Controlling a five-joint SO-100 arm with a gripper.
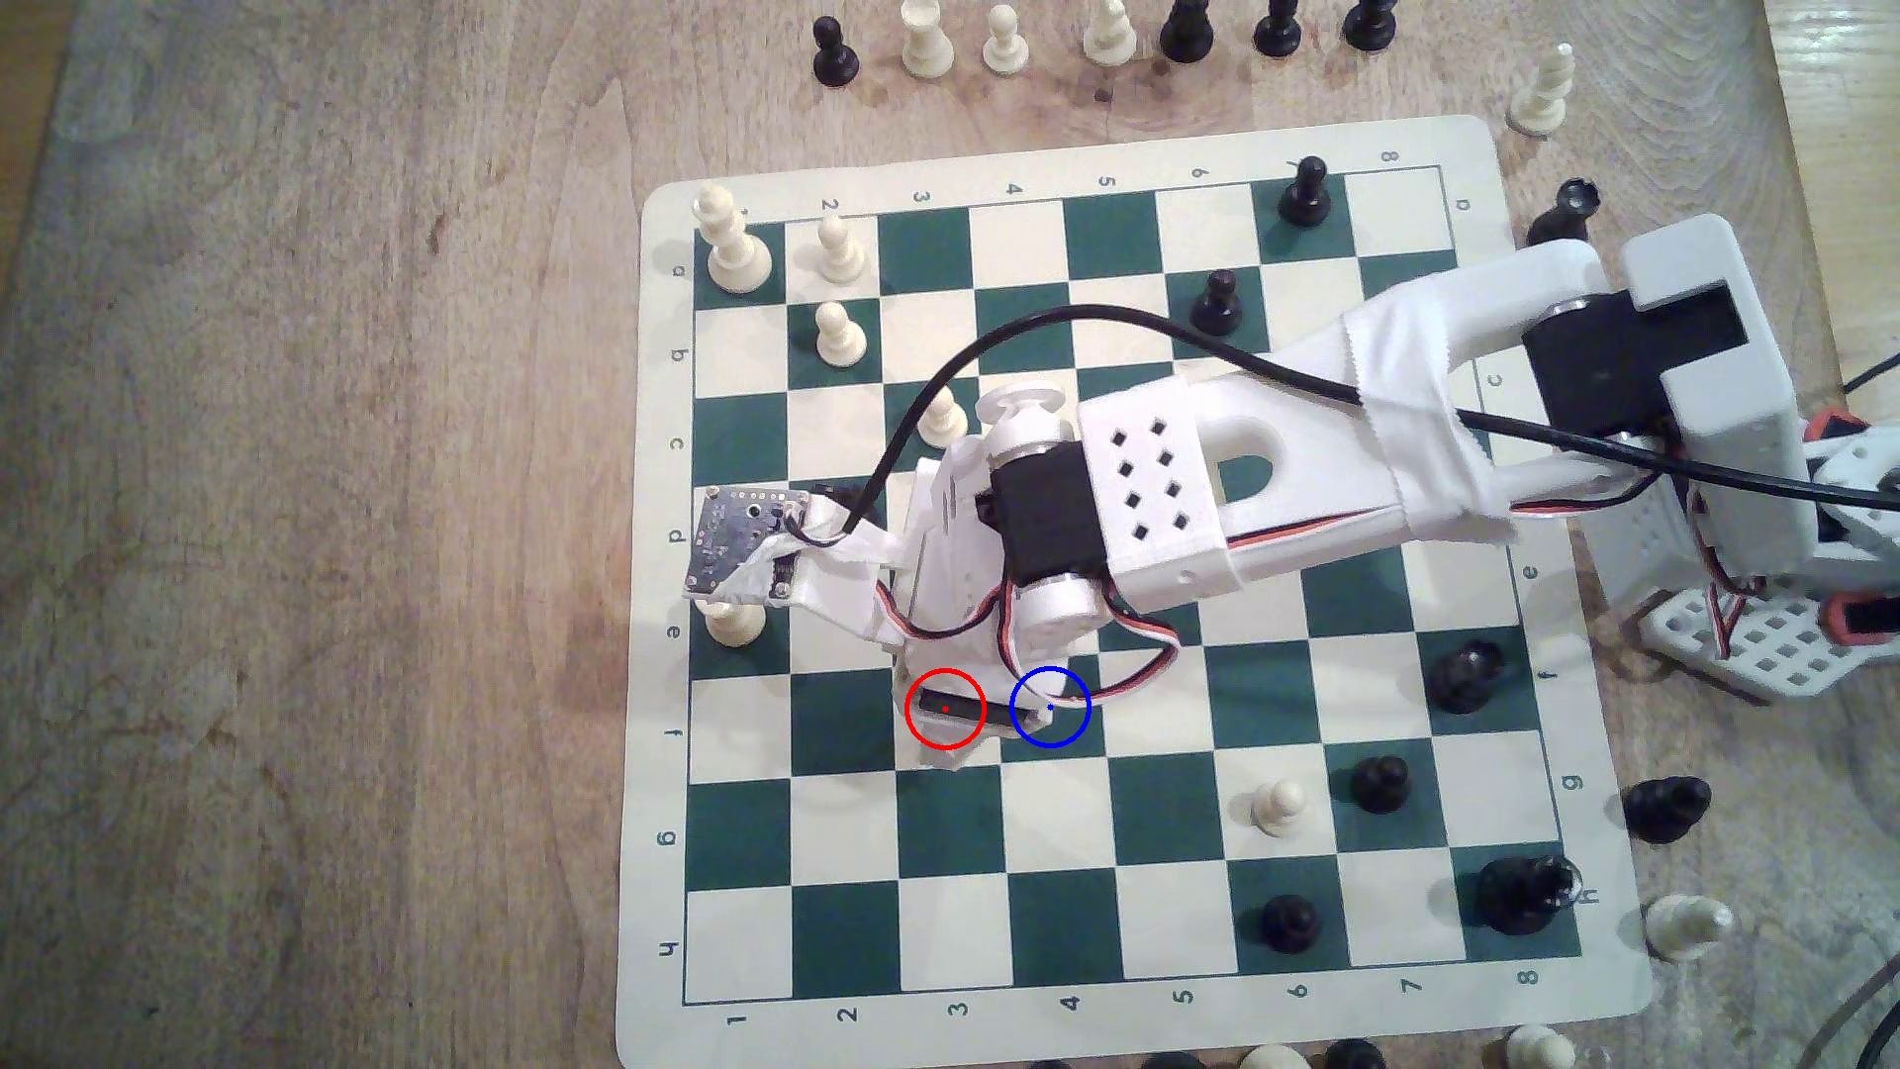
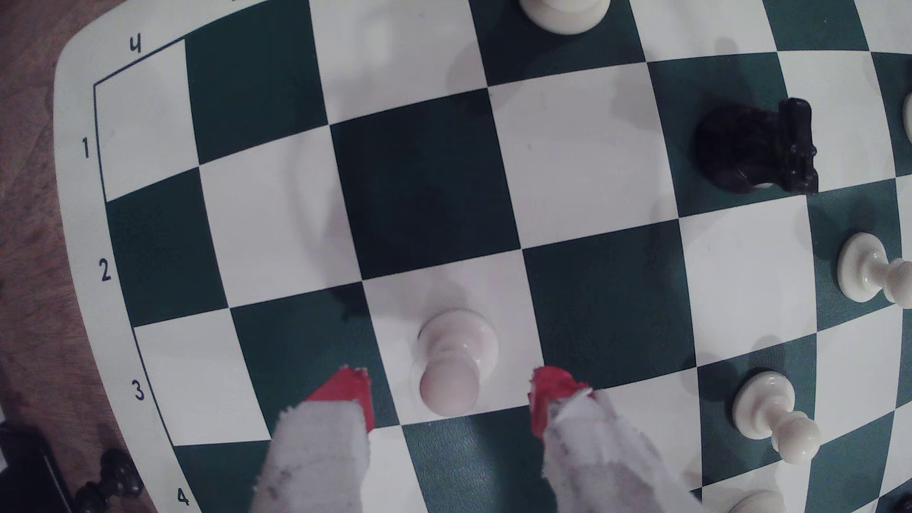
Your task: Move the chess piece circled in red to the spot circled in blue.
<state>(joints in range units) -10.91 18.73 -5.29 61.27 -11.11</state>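
The cream pawn (image 2: 451, 360) stands upright on a cream square in the wrist view. It sits between the red-tipped fingers (image 2: 345, 394) of my gripper (image 2: 449, 392), which is open, with a gap on each side of the pawn. In the exterior view the gripper (image 1: 951, 720) hangs over the red ring (image 1: 944, 707) and hides the pawn. The spot (image 1: 1050, 706), a dark green square with a blue ring, lies one square towards the exterior view's right, partly under the wrist's wires. In the wrist view that green square (image 2: 469, 458) lies between the finger shafts.
A cream piece larger than a pawn (image 1: 735, 622) stands near the wrist camera board. A cream pawn (image 1: 1275, 807) and several black pieces (image 1: 1378, 783) stand on the board's right half. A black knight (image 2: 755, 148) and two cream pawns (image 2: 775, 419) stand nearby. Spare pieces (image 1: 1002, 41) line the table's edges.
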